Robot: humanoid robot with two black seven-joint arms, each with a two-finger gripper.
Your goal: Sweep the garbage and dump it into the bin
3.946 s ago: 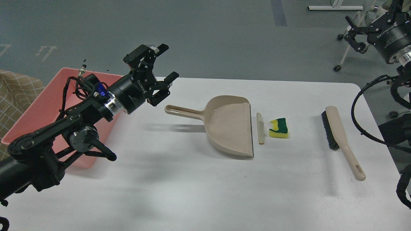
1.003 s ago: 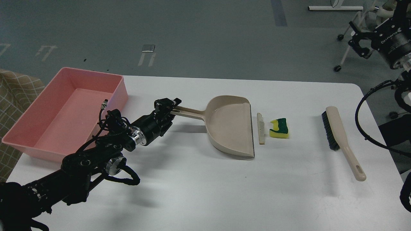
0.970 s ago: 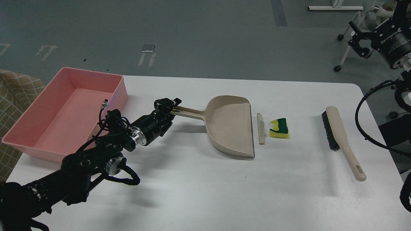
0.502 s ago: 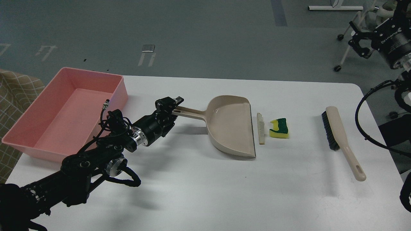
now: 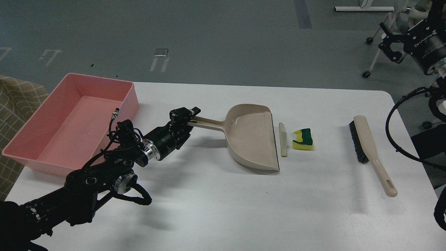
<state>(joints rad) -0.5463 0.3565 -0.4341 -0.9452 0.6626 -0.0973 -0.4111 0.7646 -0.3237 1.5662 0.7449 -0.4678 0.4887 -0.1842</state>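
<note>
The garbage lies mid-table: a thin white bread slice (image 5: 283, 139) with tan crust, and a yellow sponge chunk (image 5: 302, 139) with a green top just right of it. A beige dustpan (image 5: 251, 137) lies with its open lip almost against the slice and its handle pointing left. My left gripper (image 5: 185, 118) is shut on the end of that handle. The pink bin (image 5: 66, 123) stands at the table's left edge, behind my left arm. My right gripper (image 5: 391, 43) is raised off the table at the far upper right, its fingers apart and holding nothing.
A beige brush (image 5: 370, 150) with black bristles lies on the right part of the white table (image 5: 223, 209), handle toward me. A checked cloth (image 5: 17, 101) shows at the left edge. Chair wheels stand on the floor beyond the table's right corner.
My left arm came down from above the bin and closed on the dustpan handle. In the last second the dustpan slid slightly right, its lip closing on the bread slice.
</note>
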